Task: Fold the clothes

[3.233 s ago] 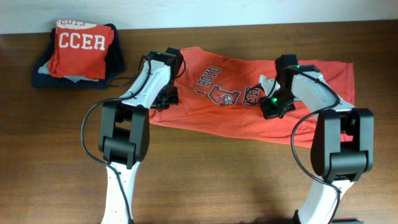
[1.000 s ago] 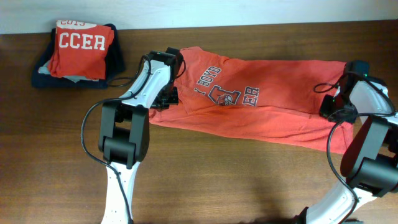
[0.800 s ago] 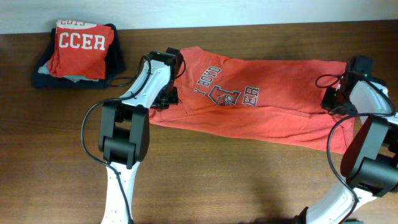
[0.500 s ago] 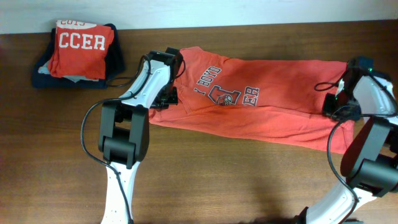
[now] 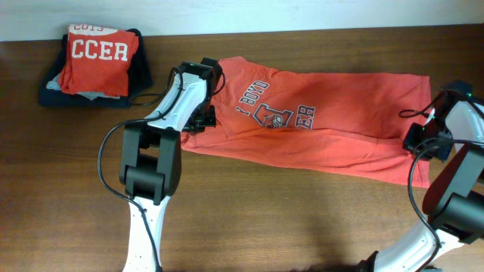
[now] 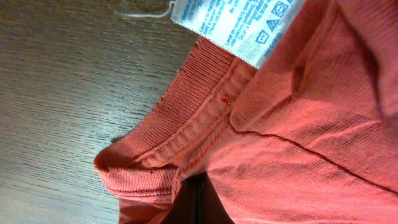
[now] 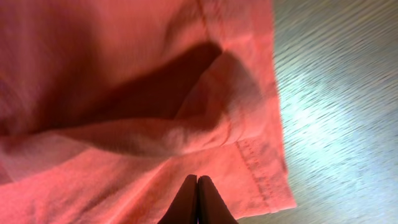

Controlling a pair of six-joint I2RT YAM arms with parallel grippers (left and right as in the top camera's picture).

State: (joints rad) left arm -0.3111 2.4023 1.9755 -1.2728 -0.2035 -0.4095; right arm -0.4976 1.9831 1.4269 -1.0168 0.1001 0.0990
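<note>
Right claw (image 7: 198, 190) is at the far right of the table (image 5: 287, 219) with its fingers pressed flat together on the hem of the orange shirt (image 5: 333, 132); whether a layer is nipped between them I can't tell. A few seconds back it was by the chest print; now it sits at the lower right corner and the shirt lies drawn out long, already folded lengthwise, I'd judge. A folded stack (image 5: 94, 60) sits far left. Left claw (image 5: 203, 115) stays at the collar (image 6: 186, 118), fingers buried in cloth, grip unreadable. The care label (image 6: 239, 22) is too fine to read.
</note>
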